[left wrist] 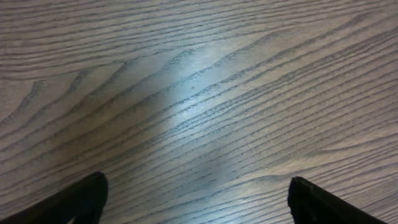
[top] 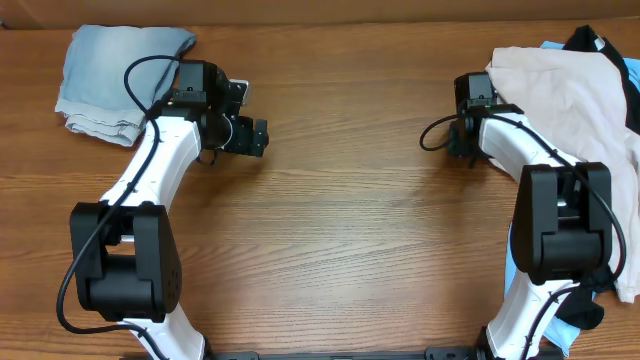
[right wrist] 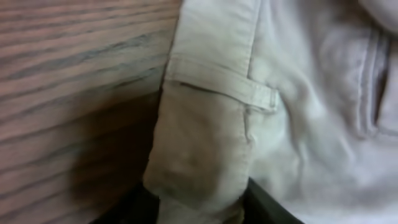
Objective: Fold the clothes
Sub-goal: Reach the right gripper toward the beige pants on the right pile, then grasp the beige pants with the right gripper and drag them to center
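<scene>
Clothes point(top: 570, 90): one beige garment, heaped at the far right corner of the tabletop point(top: 350, 210), spilling along its right edge. Spread under the forward end of the right arm point(top: 560, 220); left arm point(top: 150, 180) reaching from the near edge toward the far left corner.

Faded light-blue denim piece point(top: 105, 75) folded at the far left corner, well apart from the garment. Black top point(top: 585, 40) showing at the far edge behind the beige heap; sky-blue top point(top: 628, 285) showing under it along the right edge.

Left gripper point(top: 258, 137) just beside the denim piece, not touching it; in its wrist view point(left wrist: 199, 202) released, fingers wide apart over bare wood, nothing between them.

Right gripper point(top: 470, 110) at the left border of the heap; in its wrist view point(right wrist: 199, 208) grasping the garment, a fold of waistband point(right wrist: 205, 143) filling the gap and touching both fingers. Belt loop point(right wrist: 224, 87) stitched across the band just beyond the grip, bare wood to its left.
</scene>
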You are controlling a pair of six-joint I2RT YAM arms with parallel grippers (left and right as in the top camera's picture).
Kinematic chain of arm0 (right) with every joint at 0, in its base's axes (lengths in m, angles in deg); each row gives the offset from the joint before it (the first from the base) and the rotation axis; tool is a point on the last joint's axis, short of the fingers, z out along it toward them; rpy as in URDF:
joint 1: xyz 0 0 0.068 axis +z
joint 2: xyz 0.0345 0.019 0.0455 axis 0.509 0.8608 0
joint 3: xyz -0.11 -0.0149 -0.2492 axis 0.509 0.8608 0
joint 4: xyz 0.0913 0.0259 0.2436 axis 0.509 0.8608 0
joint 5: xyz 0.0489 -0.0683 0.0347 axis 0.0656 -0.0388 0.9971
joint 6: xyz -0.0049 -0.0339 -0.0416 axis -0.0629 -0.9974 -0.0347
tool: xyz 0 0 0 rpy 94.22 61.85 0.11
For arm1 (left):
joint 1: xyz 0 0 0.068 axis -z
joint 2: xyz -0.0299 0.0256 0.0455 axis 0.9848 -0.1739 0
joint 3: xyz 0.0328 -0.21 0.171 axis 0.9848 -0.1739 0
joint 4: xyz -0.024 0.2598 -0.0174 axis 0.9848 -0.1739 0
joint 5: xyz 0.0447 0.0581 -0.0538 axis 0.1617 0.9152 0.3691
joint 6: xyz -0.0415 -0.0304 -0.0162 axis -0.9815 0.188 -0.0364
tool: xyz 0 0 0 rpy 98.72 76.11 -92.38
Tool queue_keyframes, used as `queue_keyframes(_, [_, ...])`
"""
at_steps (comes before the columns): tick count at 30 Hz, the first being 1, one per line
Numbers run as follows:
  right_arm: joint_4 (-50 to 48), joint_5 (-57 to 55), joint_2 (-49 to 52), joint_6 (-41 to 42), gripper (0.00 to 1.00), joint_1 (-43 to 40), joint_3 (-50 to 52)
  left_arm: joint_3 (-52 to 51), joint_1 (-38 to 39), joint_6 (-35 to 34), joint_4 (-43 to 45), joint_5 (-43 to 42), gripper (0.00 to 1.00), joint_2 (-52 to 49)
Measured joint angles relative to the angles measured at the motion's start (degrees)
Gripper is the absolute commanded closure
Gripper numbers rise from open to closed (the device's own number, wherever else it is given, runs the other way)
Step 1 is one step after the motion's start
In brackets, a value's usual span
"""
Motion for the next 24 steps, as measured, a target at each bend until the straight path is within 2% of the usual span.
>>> queue_keyframes(1, [-0.22,-0.31,0.0,-0.04,0.78,-0.04,0.0,0.0,0.0,0.04,0.11,-0.02,0.13,0.0])
queue_keyframes(4, [0.17,-1.18,0.0,-0.02,0.87,-0.09,-0.13,0.09,0.0,-0.04,0.24,0.0,0.21,0.0])
queue_keyframes(8, [3.19,-1.42,0.0,-0.02,0.93,0.04,-1.84,2.43,-0.13,-0.37,-2.08,0.0,0.23,-0.02])
queue_keyframes(13, [10.67,0.0,-0.31,-1.22,0.94,1.68,-9.29,13.57,-1.64,-2.12,-9.42,0.0,0.23,-0.07])
queue_keyframes(16, [18.14,1.16,-1.44,-2.03,0.94,4.44,-17.35,22.91,-3.13,-2.69,-13.92,0.02,0.22,-0.07])
queue_keyframes(20, [28.74,4.04,-3.91,-2.62,0.95,11.08,-31.08,33.33,-4.85,-2.73,-19.37,0.02,0.21,-0.07])
queue_keyframes(24, [34.07,9.03,-6.19,-2.78,0.95,20.76,-41.31,40.15,-6.38,-2.75,-23.63,0.79,0.19,-0.04])
